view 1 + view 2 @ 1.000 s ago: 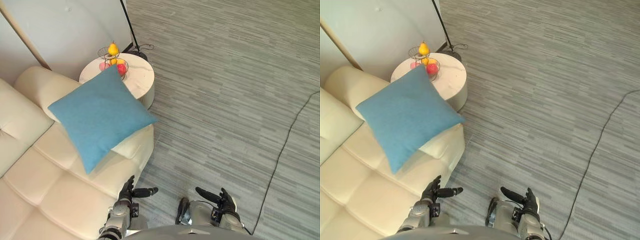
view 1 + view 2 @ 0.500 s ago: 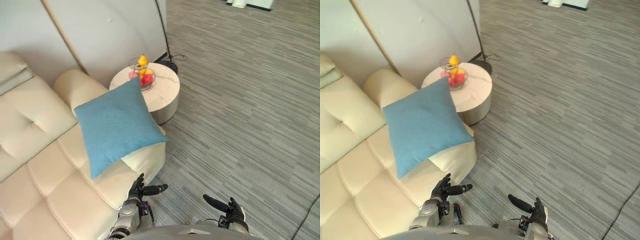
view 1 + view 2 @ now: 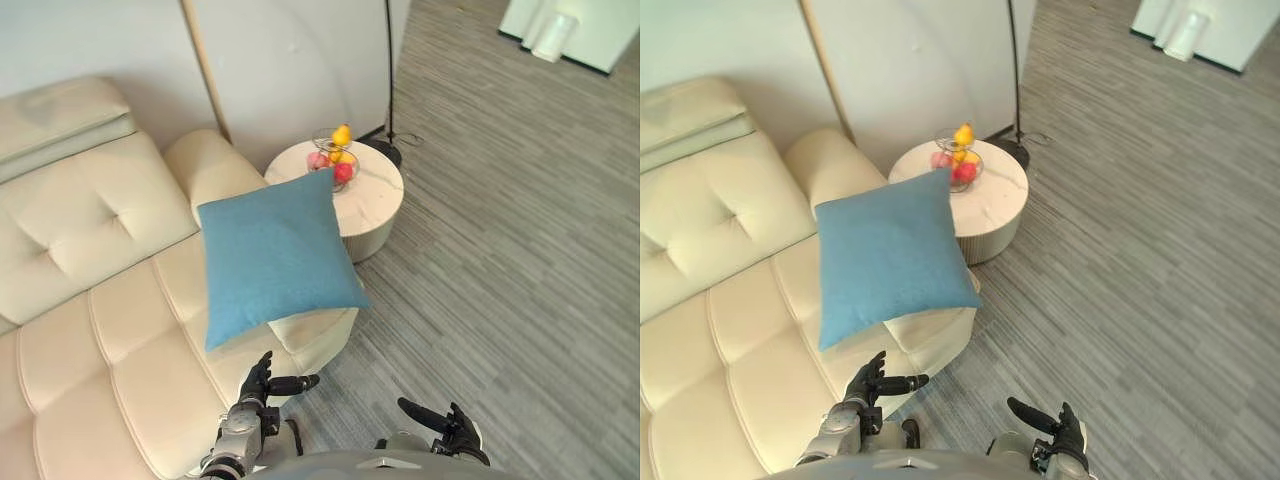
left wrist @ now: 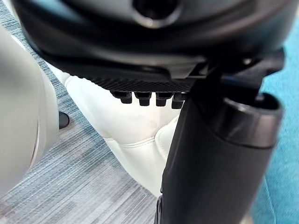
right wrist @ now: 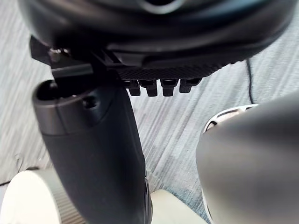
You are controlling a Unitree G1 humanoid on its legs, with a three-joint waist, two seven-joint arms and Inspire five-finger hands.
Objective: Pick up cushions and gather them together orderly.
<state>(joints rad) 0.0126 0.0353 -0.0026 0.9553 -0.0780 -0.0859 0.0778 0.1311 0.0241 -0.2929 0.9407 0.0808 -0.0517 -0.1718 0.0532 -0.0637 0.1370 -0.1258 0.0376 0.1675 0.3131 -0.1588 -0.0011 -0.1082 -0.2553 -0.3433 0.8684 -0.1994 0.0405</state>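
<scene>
left hand (image 3: 254, 384) empty beside sofa (image 3: 110, 340); blue cushion (image 3: 272, 255) on armrest.

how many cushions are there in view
1: the blue cushion lies propped on the cream sofa at its end beside the round side table. Others may lie beyond the frame.

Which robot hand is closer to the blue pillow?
Left. The left hand is just short of the cushion; the right hand is farther off, over the floor.
</scene>
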